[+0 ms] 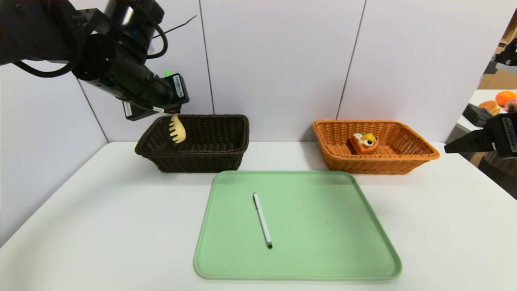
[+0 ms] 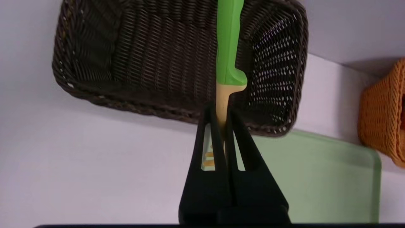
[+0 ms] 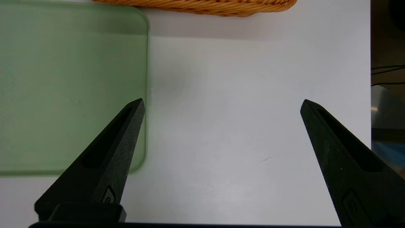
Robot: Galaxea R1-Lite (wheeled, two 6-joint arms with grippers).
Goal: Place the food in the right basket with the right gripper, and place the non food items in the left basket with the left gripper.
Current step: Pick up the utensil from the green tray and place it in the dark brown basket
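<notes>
Saw the left tool (image 1: pixel 171 111) at the upper left of the head view, clenched on the pale neck of the pasta spoon (image 1: pixel 177 129), yellow slotted head hanging down just over the near-left rim of the dark left basket (image 1: pixel 226 155). In the left wrist view, found the same left tool (image 2: pixel 223 126) pinching the neck just below the green handle, which pointed out over the basket's open interior. Judged the spoon light, stiff plastic and a little slick; a pinch on the narrow neck, well away from its middle, could let it swing or twist, though a short drop into wicker should do no harm. Noted the food (image 1: pixel 364 142) already lying inside the orange right basket (image 1: pixel 420 155) at the right of centre. Noted the pen (image 1: pixel 262 220) lying slantwise near the middle of the green tray (image 1: pixel 363 258) on the white table (image 1: pixel 80 226), black tip toward the lower edge. Judged the pen thin, light, rigid and apt to roll; best taken across its barrel near mid-length, fingers straddling it. Saw the right tool (image 3: pixel 221 104) released, fingers spread wide, idle above bare table beside the tray's corner.
</notes>
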